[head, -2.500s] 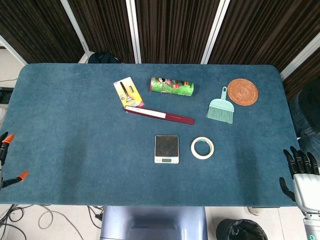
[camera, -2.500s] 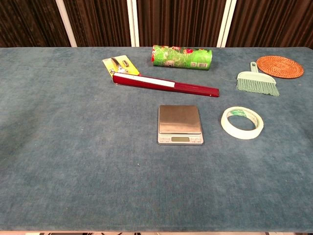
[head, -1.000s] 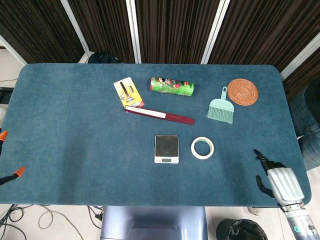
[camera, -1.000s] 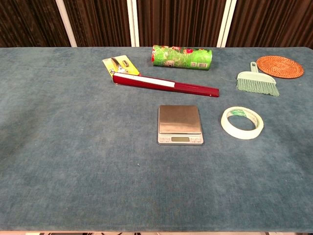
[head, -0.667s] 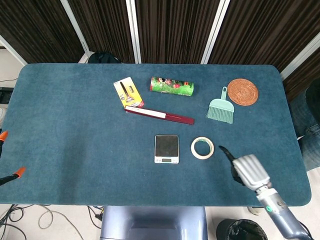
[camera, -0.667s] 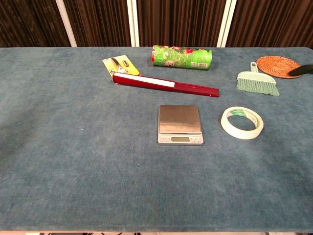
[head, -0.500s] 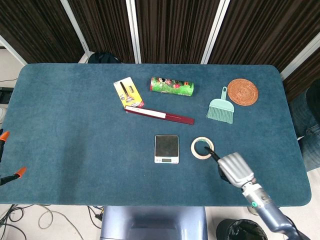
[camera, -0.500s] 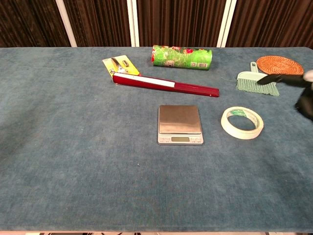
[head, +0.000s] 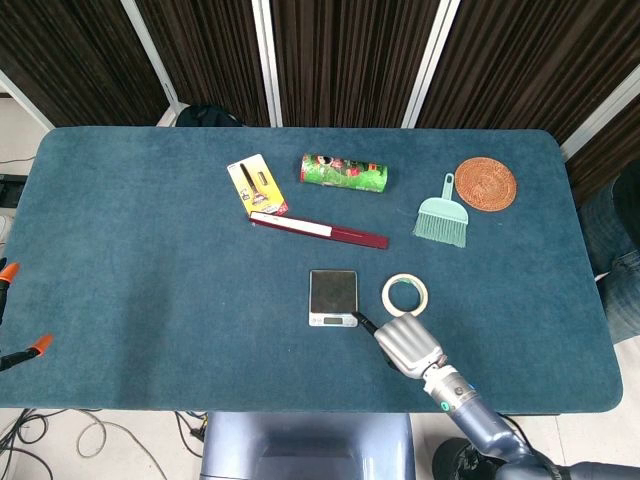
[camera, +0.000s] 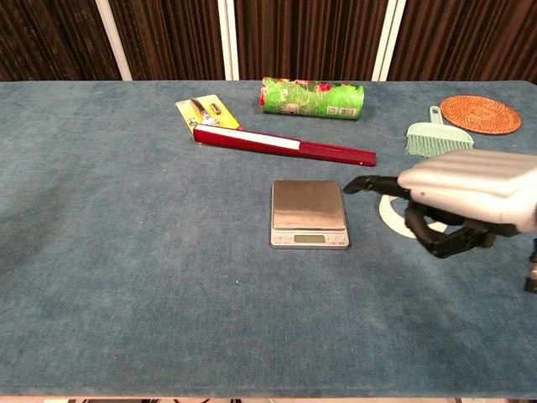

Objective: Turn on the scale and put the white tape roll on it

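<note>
The small silver scale (head: 333, 297) lies at the middle of the blue table, its display strip (camera: 308, 239) facing the front edge. The white tape roll (head: 424, 292) lies flat just to its right. My right hand (head: 405, 343) hovers in front of the tape, near the scale's front right corner. One finger stretches out toward the scale's right edge, and the others curl under the palm. It holds nothing. In the chest view the right hand (camera: 470, 197) covers most of the tape roll (camera: 393, 220). My left hand shows only at the left edge of the head view.
Behind the scale lie a long red box (head: 320, 230), a yellow card pack (head: 257, 185) and a green can (head: 344, 172) on its side. A green hand brush (head: 441, 218) and a woven coaster (head: 486, 184) sit at the back right.
My right hand has swept in from the table's right edge, leftward past the tape, to the scale's front right corner, with one finger now stretched out. The scale and tape have not moved.
</note>
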Motion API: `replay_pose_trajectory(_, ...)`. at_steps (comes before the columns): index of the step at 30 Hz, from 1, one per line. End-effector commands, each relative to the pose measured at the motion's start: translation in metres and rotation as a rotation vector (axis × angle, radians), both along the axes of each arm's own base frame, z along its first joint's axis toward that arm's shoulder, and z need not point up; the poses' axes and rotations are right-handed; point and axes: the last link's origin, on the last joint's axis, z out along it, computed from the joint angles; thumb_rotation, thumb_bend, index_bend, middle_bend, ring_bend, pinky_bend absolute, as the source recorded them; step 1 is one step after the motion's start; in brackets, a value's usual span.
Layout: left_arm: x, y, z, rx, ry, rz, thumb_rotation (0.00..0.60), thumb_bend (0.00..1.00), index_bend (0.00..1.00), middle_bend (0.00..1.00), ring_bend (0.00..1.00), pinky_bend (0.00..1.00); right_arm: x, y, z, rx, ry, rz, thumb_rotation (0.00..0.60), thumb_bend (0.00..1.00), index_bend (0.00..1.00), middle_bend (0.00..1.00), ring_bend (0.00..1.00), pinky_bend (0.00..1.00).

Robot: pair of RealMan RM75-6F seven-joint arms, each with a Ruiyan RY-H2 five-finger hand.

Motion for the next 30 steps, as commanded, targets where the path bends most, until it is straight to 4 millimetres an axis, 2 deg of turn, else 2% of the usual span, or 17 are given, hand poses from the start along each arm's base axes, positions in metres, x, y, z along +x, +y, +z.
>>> replay_pose_trajectory(1, 0.0, 0.0, 0.0, 0.0, 0.0, 0.001, 0.6, 0.0, 0.01, 0.0, 0.0, 0.0, 0.008, 0.002, -0.012, 0.015, 0.014, 0.012, 0.6, 1.0, 0.0, 0.82, 0.92, 0.89)
replay_pose_trajectory(15, -0.001, 0.0, 0.001, 0.003, -0.007, 0.008, 0.6, 0.0, 0.01, 0.0, 0.0, 0.0, 0.037, -0.003, -0.043, 0.047, 0.043, 0.044, 0.6, 1.0, 0.0, 0.82, 0.92, 0.94)
replay_pose_trajectory(30, -0.004, -0.001, 0.007, 0.015, -0.023, 0.021, 0.6, 0.0, 0.01, 0.0, 0.0, 0.0, 0.043, -0.01, -0.065, 0.059, 0.077, 0.02, 0.6, 1.0, 0.0, 0.82, 0.92, 0.98)
